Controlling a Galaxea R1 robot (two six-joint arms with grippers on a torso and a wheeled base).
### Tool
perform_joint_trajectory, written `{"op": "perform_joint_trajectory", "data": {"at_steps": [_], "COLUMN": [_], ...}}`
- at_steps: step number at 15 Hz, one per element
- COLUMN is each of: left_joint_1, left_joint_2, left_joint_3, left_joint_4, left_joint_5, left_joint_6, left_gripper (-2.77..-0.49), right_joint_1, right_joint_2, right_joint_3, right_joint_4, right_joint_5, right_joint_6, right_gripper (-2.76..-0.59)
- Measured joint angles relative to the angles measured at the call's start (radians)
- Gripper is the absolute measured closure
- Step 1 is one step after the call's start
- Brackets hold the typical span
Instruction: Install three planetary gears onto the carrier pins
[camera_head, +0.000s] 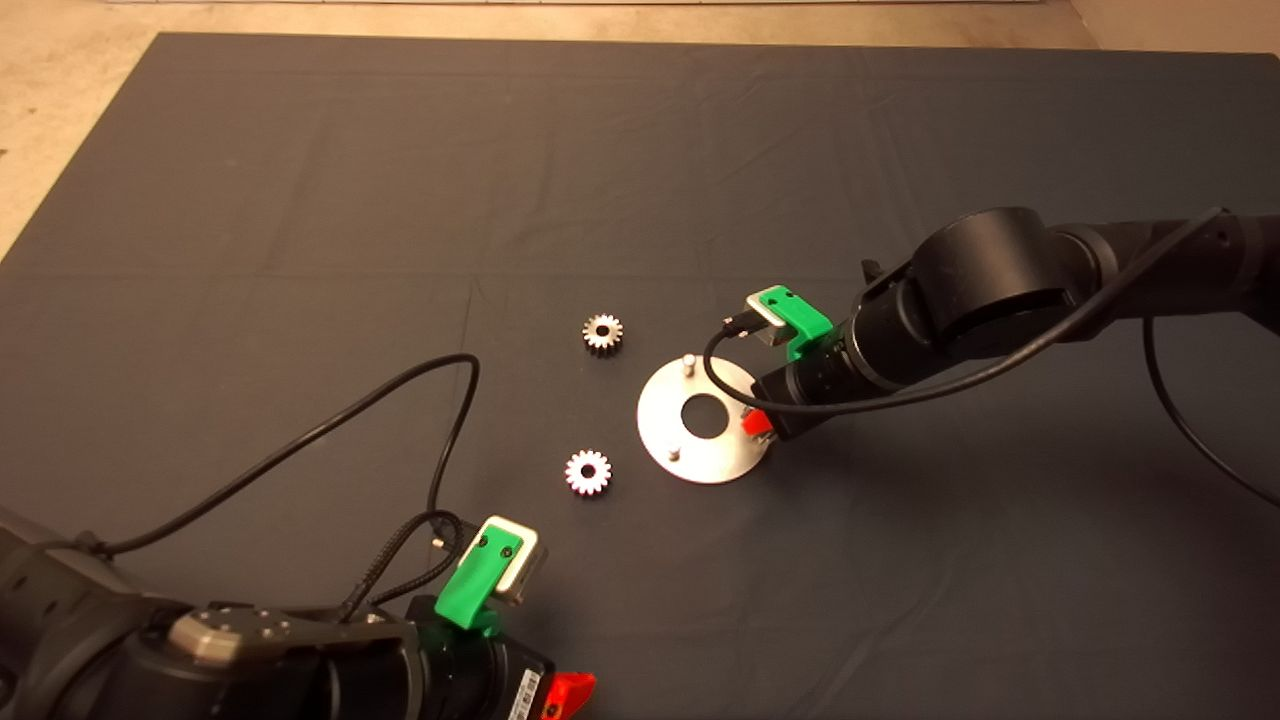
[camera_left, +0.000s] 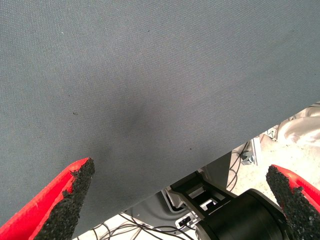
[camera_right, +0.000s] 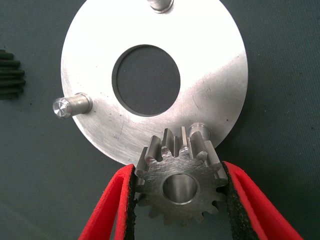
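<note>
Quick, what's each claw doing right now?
Left tool: open, holding nothing, parked at the mat's near edge.
Right tool: closed on a gear beside a disc pin.

Warm, dim light falls evenly over the dark mat (camera_head: 300, 200), with a soft shadow under the right arm (camera_head: 1000, 290). The metal disc (camera_head: 705, 420) glares pale in the head view and shows fine scratches sharply up close. In the left wrist view the floor past the mat's edge is washed out bright.
</note>
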Motion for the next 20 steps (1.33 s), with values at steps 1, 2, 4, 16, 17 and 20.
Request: {"op": "perform_joint_trajectory", "data": {"at_steps": [1, 2, 4, 16, 17, 20], "left_joint_1": [0.0, 0.0, 0.0, 0.0, 0.0, 0.0], "left_joint_2": [0.0, 0.0, 0.0, -0.003, -0.003, -0.003], "left_joint_3": [0.0, 0.0, 0.0, 0.0, 0.0, 0.0], "left_joint_4": [0.0, 0.0, 0.0, 0.0, 0.0, 0.0], "left_joint_5": [0.0, 0.0, 0.0, 0.0, 0.0, 0.0], "left_joint_6": [0.0, 0.0, 0.0, 0.0, 0.0, 0.0], "left_gripper": [-2.48, -2.48, -2.48, -2.48, -2.48, -2.48], "right_joint_1": [-0.001, -0.004, -0.011, -0.011, -0.012, -0.011], "right_joint_2": [0.0, 0.0, 0.0, 0.0, 0.0, 0.0], "right_joint_3": [0.0, 0.0, 0.0, 0.0, 0.0, 0.0], "right_joint_4": [0.0, 0.0, 0.0, -0.011, -0.011, -0.011], "right_joint_5": [-0.001, -0.003, -0.005, -0.011, -0.013, -0.013], "right_joint_6": [0.0, 0.0, 0.0, -0.037, -0.037, -0.037], "right_gripper": [-1.0, -1.01, -1.0, -1.0, -1.0, -1.0]}}
